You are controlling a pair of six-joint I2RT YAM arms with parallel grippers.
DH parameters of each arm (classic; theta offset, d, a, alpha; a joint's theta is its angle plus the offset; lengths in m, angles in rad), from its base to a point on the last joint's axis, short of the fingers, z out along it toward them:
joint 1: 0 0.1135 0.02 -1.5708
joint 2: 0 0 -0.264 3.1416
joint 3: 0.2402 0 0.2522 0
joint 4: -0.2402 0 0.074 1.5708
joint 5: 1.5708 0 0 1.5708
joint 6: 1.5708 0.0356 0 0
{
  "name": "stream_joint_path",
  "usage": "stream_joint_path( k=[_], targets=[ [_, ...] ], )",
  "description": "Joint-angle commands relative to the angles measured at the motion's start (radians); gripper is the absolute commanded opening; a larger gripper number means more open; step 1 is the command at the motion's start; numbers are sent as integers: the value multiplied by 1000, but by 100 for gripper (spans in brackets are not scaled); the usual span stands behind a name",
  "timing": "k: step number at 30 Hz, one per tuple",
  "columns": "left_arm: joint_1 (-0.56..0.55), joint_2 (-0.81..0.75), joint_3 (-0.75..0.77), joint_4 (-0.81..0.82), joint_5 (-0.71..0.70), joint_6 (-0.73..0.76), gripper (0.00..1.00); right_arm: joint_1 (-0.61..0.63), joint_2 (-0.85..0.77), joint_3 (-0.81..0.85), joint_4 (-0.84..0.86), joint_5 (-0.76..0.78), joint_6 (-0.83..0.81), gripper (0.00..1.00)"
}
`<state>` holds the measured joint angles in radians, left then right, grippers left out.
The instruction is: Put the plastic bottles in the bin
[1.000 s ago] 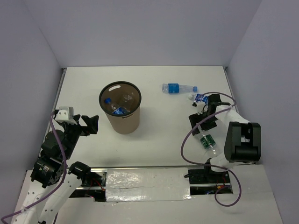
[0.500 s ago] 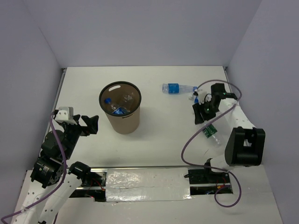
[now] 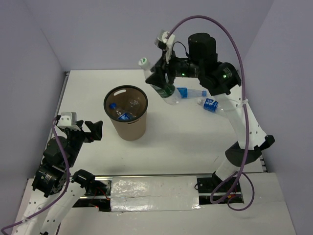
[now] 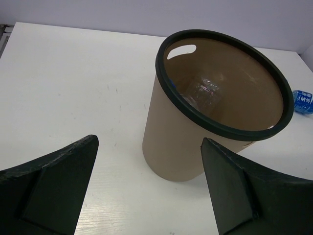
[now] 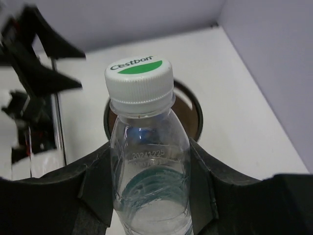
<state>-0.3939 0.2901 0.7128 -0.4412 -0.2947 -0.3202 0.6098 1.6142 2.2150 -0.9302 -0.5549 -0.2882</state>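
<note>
Top external view: right arm point(image 3: 220, 76) raised, right jaws clamped on tilted green-label bottle point(image 3: 166, 92) near bin point(image 3: 128, 128); left arm point(image 3: 56, 156) folded, left jaws wide.

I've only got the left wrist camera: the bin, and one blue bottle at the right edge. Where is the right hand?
Observer: High up, the right hand shows just right of the rim of the bin in the top view.
Operator: Holding something?
Observer: Yes, it's shut on the green-label bottle.
Operator: Bottles on the table?
Observer: Two: a far blue-label bottle and a near blue-label bottle, both lying down.
</note>
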Motion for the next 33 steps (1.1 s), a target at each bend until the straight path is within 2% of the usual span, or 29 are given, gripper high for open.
stream_joint_path(
  k=[1,2,12,20,28,33],
  targets=[
    [6,4,-4,44,-23,-2,100,48,73,33,124,-43,179,7],
    [6,4,-4,44,-24,0,100,70,76,13,231,-60,202,7],
    [7,17,-7,45,-40,9,99,133,283,121,570,-186,486,7],
    [24,26,-9,52,-29,10,100,131,380,48,876,-200,690,13],
    [29,32,-10,53,-29,13,99,134,467,-69,1019,-183,785,33],
    [33,38,-10,53,-26,13,100,133,474,-161,1070,-201,824,56]
  ],
)
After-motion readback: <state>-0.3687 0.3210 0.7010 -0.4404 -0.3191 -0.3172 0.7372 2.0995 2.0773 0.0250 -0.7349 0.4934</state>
